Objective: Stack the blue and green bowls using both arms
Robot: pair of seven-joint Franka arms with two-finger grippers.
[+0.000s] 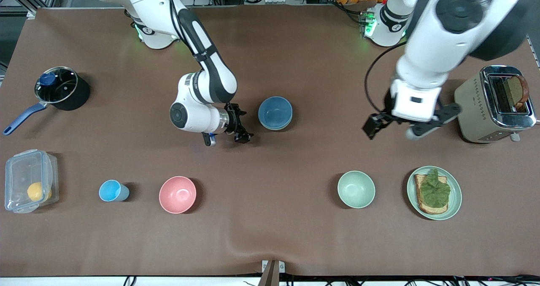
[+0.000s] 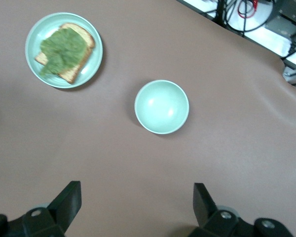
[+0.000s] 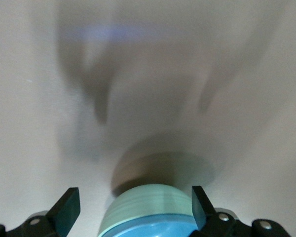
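I see the round, plain medium-blue bowl standing upright, mouth up, near the middle of the table. Being round, it has no long axis to report. In the right wrist view a pale green wall shows under its blue rim, so it appears to sit nested in a second bowl; I cannot tell more than that.

The round, pale sage-green bowl also stands upright, mouth up, nearer to the front camera than the blue bowl and toward the left arm's end of the table, well apart from it. It sits beside the flat green plate carrying toast topped with a leaf of lettuce.

My right gripper is low, just beside the blue bowl, with its fingers spread and nothing between them. My left gripper hangs over bare table beside the beige toaster, fingers released and empty; its wrist camera looks down on the sage-green bowl.

The surface is a brown matte mat, slightly rippled near the front edge. Also on it are 1 pink bowl, 1 small light-blue cup, 1 clear plastic lidded box and 1 black saucepan with a blue handle. Cables and equipment racks line the table's edge by the bases.
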